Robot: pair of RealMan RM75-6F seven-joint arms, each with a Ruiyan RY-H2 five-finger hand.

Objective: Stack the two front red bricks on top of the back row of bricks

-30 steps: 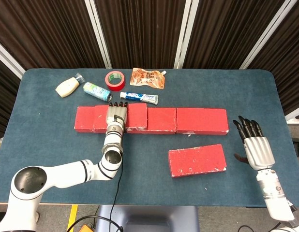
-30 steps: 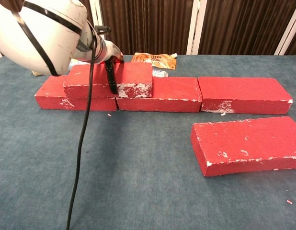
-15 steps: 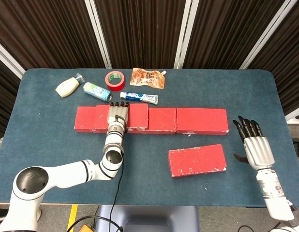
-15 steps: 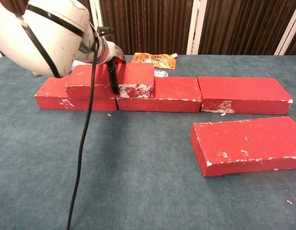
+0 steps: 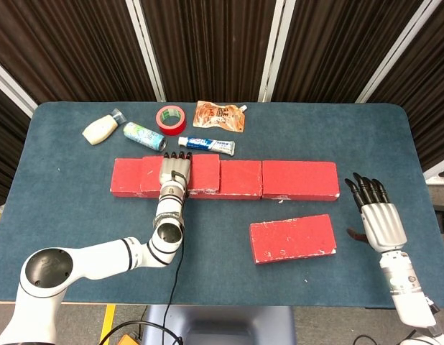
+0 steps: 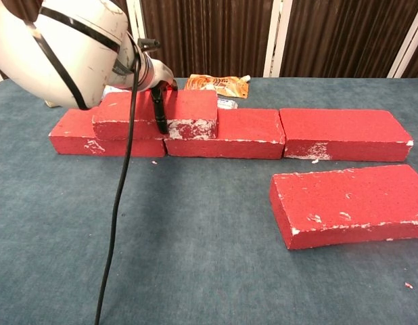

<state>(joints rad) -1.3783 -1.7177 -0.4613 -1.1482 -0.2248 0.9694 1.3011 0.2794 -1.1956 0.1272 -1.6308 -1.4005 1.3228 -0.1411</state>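
Even overhead light, soft shadows, sharp focus.

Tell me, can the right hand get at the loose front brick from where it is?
Probably yes. The right hand is open and holds nothing, just right of the front brick, with only bare table between them. The left hand is busy on the stacked brick, far off.

A dark blue felt-like surface (image 5: 64,208) with rounded corners fills the scene. Behind it hang dark brown ribbed curtains (image 5: 207,43), divided by pale vertical strips (image 5: 149,50) (these fan outward in the head view). Grey floor (image 5: 85,320) with a yellow line (image 5: 107,320) shows below the near edge. Lighting is even.
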